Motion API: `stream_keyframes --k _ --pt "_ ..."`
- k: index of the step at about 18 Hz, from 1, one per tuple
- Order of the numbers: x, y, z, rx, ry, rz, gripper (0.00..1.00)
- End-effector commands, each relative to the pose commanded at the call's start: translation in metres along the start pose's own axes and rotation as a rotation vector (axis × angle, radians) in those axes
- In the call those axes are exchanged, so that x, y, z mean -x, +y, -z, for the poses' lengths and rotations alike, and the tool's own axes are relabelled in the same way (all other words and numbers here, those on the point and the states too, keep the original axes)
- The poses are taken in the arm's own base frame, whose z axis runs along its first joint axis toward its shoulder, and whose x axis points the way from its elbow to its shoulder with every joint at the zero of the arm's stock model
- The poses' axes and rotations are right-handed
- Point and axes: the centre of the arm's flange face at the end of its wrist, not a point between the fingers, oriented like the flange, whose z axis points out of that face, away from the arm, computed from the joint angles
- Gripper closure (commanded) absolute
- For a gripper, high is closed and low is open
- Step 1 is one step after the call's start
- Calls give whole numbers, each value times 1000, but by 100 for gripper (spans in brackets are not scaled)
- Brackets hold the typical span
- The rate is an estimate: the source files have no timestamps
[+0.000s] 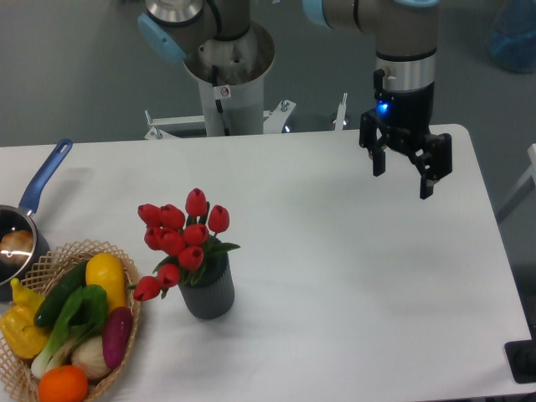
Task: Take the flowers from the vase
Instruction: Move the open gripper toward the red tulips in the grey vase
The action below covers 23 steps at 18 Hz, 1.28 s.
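Observation:
The flowers [180, 239], a bunch of red tulip buds with green leaves, stand in the vase [208, 293], a small dark grey ribbed cylinder at the front left of the white table. My gripper [403, 180] hangs over the table's far right part, well to the right of the flowers and farther back. Its two black fingers are spread apart and point down, with nothing between them.
A wicker basket [50, 255] of colourful vegetables sits just left of the vase at the table's front left corner. Behind the basket, a metal saucepan with a blue handle [43, 180] lies at the left edge. The robot's base [228, 79] stands behind the table.

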Motion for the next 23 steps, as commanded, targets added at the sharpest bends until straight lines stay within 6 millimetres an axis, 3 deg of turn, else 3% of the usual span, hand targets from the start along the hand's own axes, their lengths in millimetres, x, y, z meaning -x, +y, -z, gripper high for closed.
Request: stream_keyframes --k 9,15,23 --pt "-2 -7 -3 -20 4 -13 0" --pt "-23 -10 -23 -103 54 10 0" --pt "-35 -26 -33 -203 82 36 0"
